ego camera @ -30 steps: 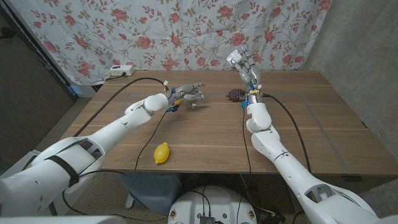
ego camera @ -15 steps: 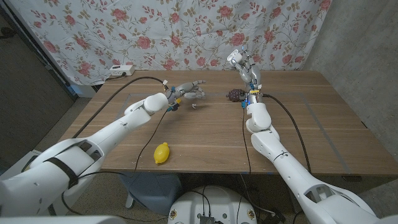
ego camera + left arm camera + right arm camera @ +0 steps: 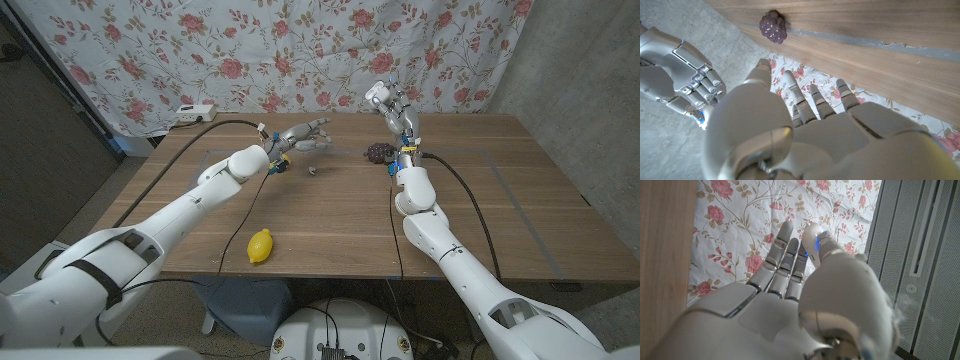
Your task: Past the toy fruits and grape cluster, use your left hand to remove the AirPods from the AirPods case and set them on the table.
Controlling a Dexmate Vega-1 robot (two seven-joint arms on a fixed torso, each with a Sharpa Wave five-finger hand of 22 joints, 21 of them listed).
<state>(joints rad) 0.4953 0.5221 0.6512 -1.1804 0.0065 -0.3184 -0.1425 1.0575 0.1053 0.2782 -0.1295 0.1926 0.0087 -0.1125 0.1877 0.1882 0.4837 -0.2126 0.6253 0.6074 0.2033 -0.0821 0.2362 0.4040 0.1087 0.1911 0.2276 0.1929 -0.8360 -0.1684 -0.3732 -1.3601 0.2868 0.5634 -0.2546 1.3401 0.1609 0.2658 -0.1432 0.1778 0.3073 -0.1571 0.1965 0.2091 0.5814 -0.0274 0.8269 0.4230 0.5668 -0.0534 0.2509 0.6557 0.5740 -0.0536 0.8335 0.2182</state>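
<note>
Likely tiny, light, hard and slick, the AirPods piece (image 3: pixel 313 170) lies on the bench just below the raised left hand (image 3: pixel 305 136), whose fingers are spread and hold nothing, so a fingertip pinch across its sides looks best.

no readable text or labels

The left hand (image 3: pixel 306 136) is raised above the wooden table (image 3: pixel 520 215), fingers spread, holding nothing visible. A small object (image 3: pixel 314 170) lies on the table just below it. The right hand (image 3: pixel 389 101) is upright, fingers bent around a white case, above the grape cluster (image 3: pixel 376 152). A lemon (image 3: pixel 260 245) lies near the front edge.
</note>
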